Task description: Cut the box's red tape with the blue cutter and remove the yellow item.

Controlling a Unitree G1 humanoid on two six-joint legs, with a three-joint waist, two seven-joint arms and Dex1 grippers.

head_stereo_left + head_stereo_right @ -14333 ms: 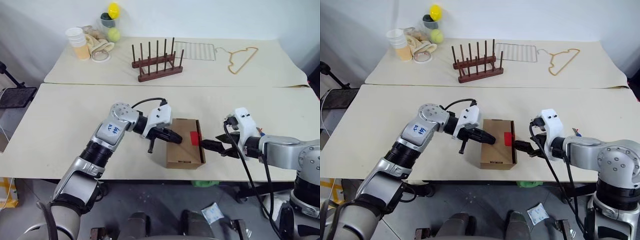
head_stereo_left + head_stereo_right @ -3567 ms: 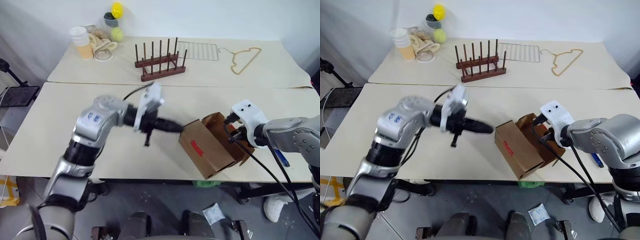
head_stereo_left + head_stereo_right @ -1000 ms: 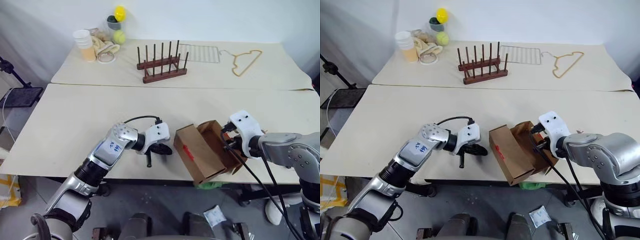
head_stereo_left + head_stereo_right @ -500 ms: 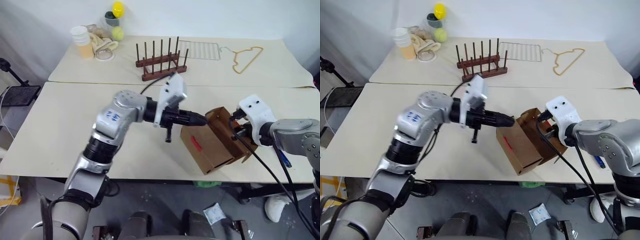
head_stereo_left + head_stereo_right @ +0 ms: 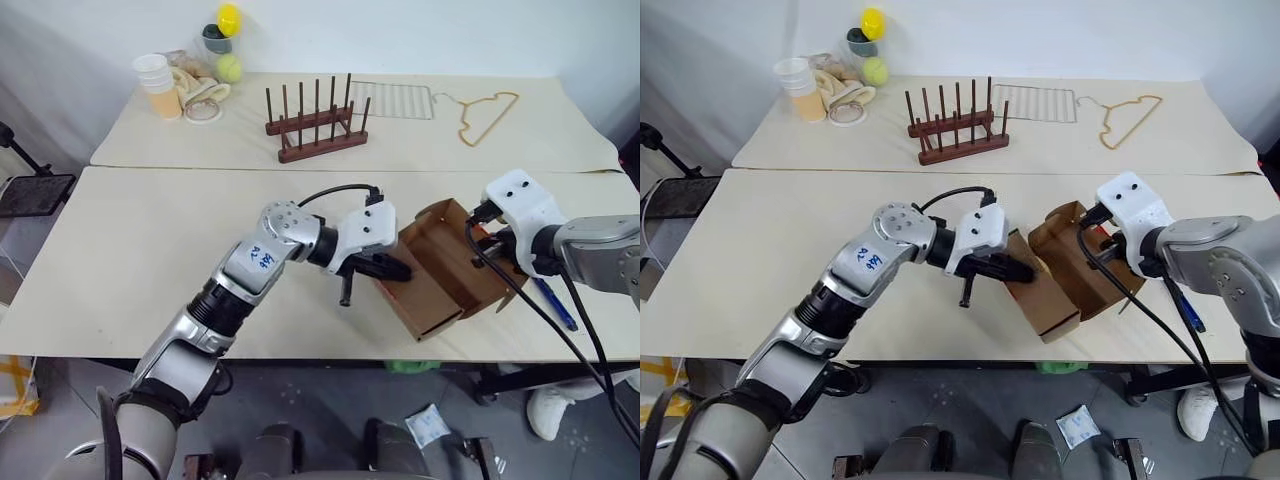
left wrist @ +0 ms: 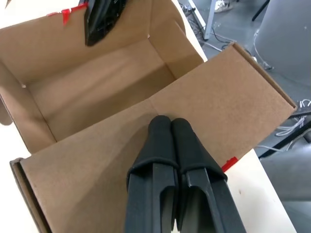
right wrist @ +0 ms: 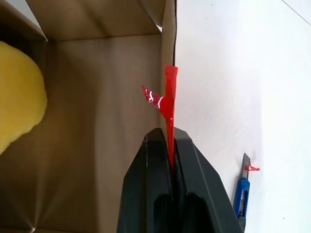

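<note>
In the left eye view, the box (image 5: 440, 268) is sitting open and tilted near the front edge of the tabletop (image 5: 130, 250), its flaps folded outward. The left hand (image 5: 392, 268) is reaching in from the left with its fingers pressed together, their tips lying against the box's near flap, holding nothing. The right hand (image 5: 492, 252) is sitting at the box's far right wall, and the blue cutter (image 5: 553, 303) is lying on the tabletop just beside the box on the right. Farther back, a wooden peg rack (image 5: 315, 125), a wire grid (image 5: 392, 100), a hanger (image 5: 485, 113) and a stack of cups (image 5: 157, 87) are resting on the rear tabletop, well apart from the box. In the left wrist view, the left hand's closed fingers (image 6: 167, 141) are pressing on the brown flap, with the empty-looking inner wall of the box beyond and a scrap of red tape (image 6: 229, 163) showing at the flap's edge. In the right wrist view, the right hand (image 7: 167, 141) is pinching the box's wall edge where the red tape (image 7: 167, 104) is sticking up, torn. The yellow item (image 7: 19, 97) is lying inside the box, and the blue cutter is lying outside on the tabletop.
</note>
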